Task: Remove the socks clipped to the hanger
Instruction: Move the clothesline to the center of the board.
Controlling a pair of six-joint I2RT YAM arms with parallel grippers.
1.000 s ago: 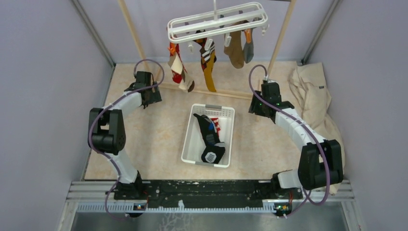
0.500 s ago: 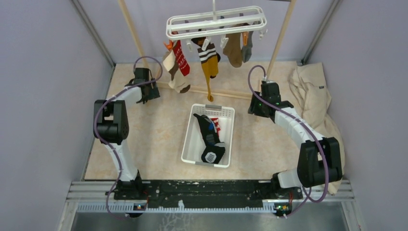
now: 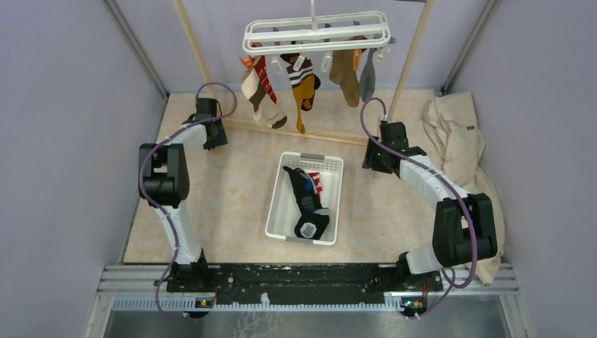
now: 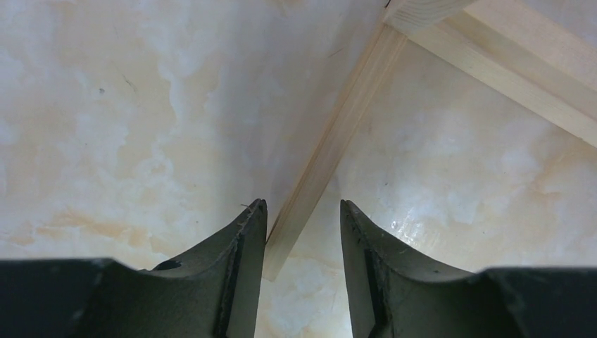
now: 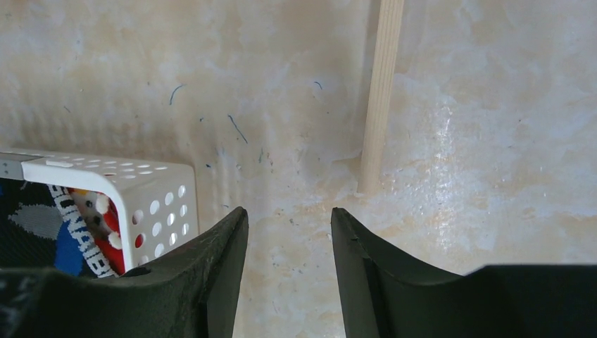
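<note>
**Fingers apart and empty; socks hang clipped above**

Fingers point(image 4: 243, 243) of the left gripper point(image 4: 303, 211) stand a moderate way apart with nothing between them, over the floor rail of the rack point(image 4: 331, 151). The right gripper point(image 5: 288, 215) shows a similar gap and is also empty, beside the basket point(image 5: 151, 190).

Several socks point(image 3: 304, 91) dangle from clips under the hanger point(image 3: 317, 32), high at the back between the rack posts. Both grippers sit low, well below them. Other socks lie in the basket.

These socks are likely light, limp and stretchy, so they should swing and give under a pull. Each looks pinched at the cuff. The sound hold is probably on the leg just below the clip, drawn downward. The hanger hangs from a hook and may tilt or sway as a sock comes free.

One sock in the basket bears white letters, perhaps "UNBI", cut off by the wall and not readable whole. The cloth point(image 3: 457, 141) carries a small tag, too small to read.
</note>
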